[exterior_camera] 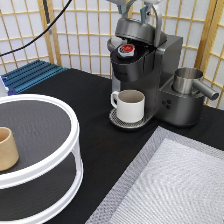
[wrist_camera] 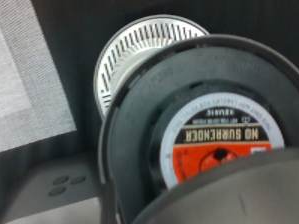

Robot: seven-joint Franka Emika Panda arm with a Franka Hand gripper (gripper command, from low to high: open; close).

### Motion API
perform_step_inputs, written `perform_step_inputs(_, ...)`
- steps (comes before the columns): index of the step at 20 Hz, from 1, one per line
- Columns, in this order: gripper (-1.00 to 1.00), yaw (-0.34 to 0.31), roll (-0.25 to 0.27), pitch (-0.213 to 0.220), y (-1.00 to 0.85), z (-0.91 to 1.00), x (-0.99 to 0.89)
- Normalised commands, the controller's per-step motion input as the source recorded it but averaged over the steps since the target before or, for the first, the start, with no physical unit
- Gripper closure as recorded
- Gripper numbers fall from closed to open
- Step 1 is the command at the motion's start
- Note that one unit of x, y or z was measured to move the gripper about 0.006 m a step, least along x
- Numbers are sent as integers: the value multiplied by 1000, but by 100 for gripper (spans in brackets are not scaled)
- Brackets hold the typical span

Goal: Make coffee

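Note:
The dark grey coffee machine (exterior_camera: 165, 75) stands at the exterior view's upper middle with its lid (exterior_camera: 136, 30) raised. A red-topped pod (exterior_camera: 126, 49) sits exposed in the brew holder, and the wrist view shows the pod (wrist_camera: 221, 145) from close by. A white mug (exterior_camera: 131, 105) stands on the round drip tray (exterior_camera: 120, 122) under the spout. My gripper (exterior_camera: 137, 7) is at the exterior view's top edge, right at the lid's arched handle (exterior_camera: 152, 20). Most of the hand is cut off by the frame.
A metal cup (exterior_camera: 187, 80) with a handle sits on the machine's right side. A white two-tier turntable (exterior_camera: 65, 150) at the left carries a tan cup (exterior_camera: 7, 147). A grey mat (exterior_camera: 170, 185) covers the bottom right. A blue rack (exterior_camera: 30, 75) lies at the back left.

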Motion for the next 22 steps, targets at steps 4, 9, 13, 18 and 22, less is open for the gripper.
perform_step_inputs(4,-100,93,-61,13,-321,-327,1)
perform_step_inputs(9,-100,106,-96,-7,-213,-373,0)
perform_step_inputs(13,-100,116,-48,-3,-346,-151,-86)
perform_step_inputs(18,-100,122,-74,-51,-331,-151,-82)
perform_step_inputs(22,-100,99,-52,-108,-324,391,-493)
